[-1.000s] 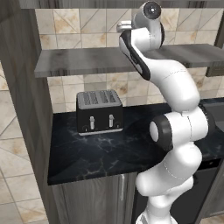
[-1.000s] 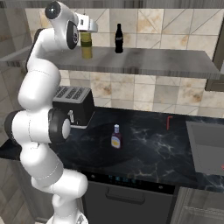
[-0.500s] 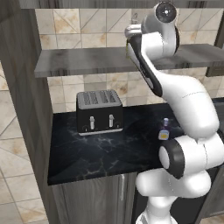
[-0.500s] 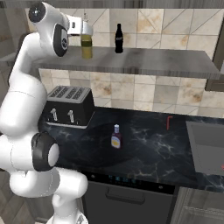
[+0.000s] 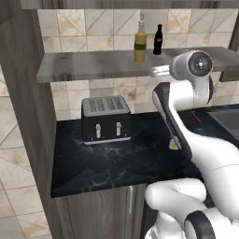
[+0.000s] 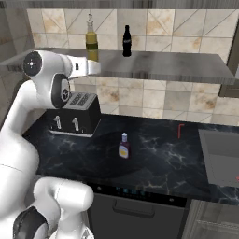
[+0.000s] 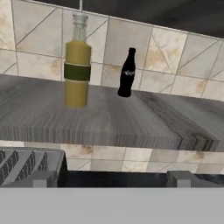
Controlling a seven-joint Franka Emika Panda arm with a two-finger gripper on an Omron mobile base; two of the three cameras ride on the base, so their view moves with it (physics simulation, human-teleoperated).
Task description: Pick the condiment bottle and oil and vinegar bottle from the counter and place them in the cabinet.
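Condiment bottle stands on the black bench in the left base view, mostly hidden behind the white arm, well to the right of the toaster; above it the oil and vinegar bottle stands upright on the cabinet shelf beside a slim black bottle. In the right base view the condiment bottle stands upright and alone on the bench, between the toaster and the sink, while the oil and vinegar bottle and black bottle sit on the cabinet shelf; the arm's hand end reaches up at shelf height, just below and beside the golden bottle. So the next target lies well below and to the right of the hand, long axis vertical. In the hand view the two light grey tips of the pincer stand wide apart with nothing between them, and the camera looks level at the shelf, the golden bottle and the black bottle.
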